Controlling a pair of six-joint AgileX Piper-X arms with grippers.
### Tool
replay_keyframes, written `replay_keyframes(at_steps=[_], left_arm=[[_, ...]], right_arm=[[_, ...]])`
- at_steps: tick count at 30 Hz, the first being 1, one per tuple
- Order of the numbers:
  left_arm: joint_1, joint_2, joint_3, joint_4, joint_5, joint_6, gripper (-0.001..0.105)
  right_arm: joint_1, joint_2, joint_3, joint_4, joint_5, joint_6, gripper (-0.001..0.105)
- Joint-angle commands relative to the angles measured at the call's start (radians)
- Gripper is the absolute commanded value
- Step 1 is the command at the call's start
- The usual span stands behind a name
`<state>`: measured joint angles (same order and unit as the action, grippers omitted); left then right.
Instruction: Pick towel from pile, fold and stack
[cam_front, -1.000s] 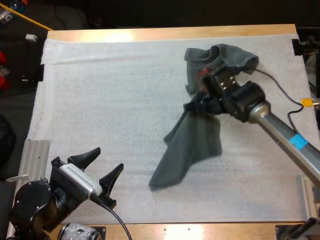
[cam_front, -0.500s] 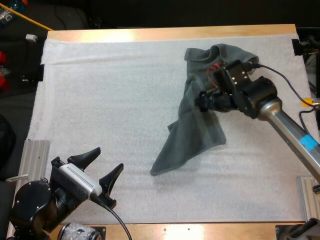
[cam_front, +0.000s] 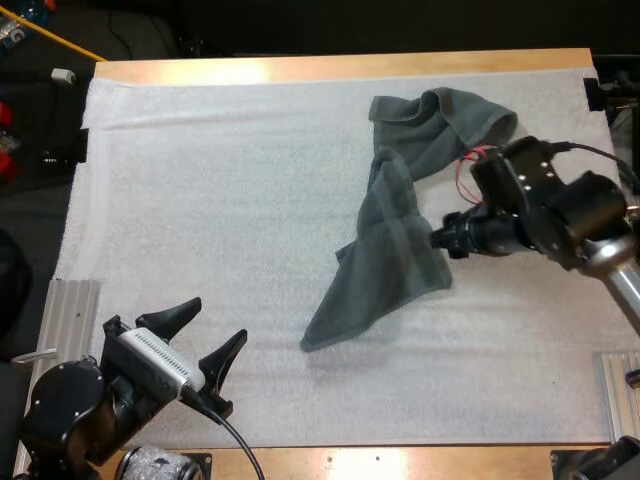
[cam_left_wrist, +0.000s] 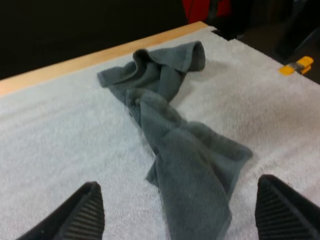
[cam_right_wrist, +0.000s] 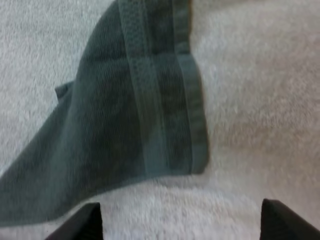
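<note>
Gaping right pincer (cam_front: 440, 240): wide, gripping nothing.
Towel (cam_front: 385, 255): sprawled just ahead of that pincer.
Left pincer (cam_front: 216, 320): wide, well away from it.

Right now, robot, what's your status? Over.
Left gripper open, at near edge of mat. Right gripper open, beside the towel, nothing between them. Towel loose on mat, unfolded.
</note>
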<state>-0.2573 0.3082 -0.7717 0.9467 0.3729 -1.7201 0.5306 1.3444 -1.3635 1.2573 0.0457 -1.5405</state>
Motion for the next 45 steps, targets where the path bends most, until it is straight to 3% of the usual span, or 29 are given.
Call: replay_keyframes(at_steps=[1, 7, 18, 21, 28, 41, 43, 45], left_arm=[[-0.004, -0.001, -0.006, 0.006, 0.006, -0.009, 0.061], [-0.004, -0.001, -0.006, 0.100, 0.006, -0.009, 0.061], [-0.004, -0.001, 0.024, 0.152, 0.006, -0.009, 0.061], [-0.004, -0.001, 0.024, 0.185, 0.006, -0.009, 0.061], [-0.004, -0.001, 0.024, 0.233, 0.006, -0.009, 0.061], [-0.004, -0.001, 0.024, 0.265, 0.006, -0.009, 0.061], [-0.004, -0.001, 0.024, 0.265, 0.006, -0.009, 0.061], [-0.004, -0.001, 0.024, 0.265, 0.006, -0.009, 0.061]], right_arm=[[-0.004, -0.016, 0.002, 0.015, 0.004, -0.012, 0.062], [-0.004, -0.066, 0.131, -0.022, 0.031, -0.011, 0.062], [-0.011, -0.054, 0.424, -0.366, 0.015, 0.110, 0.062], [-0.047, -0.021, 0.472, -0.418, -0.047, 0.148, 0.062], [-0.141, 0.076, 0.497, -0.539, -0.209, 0.316, 0.062], [-0.142, 0.255, 0.497, -0.648, -0.275, 0.428, 0.061], [-0.142, 0.269, 0.497, -0.662, -0.283, 0.454, 0.057], [-0.142, 0.287, 0.497, -0.666, -0.286, 0.490, 0.046]])
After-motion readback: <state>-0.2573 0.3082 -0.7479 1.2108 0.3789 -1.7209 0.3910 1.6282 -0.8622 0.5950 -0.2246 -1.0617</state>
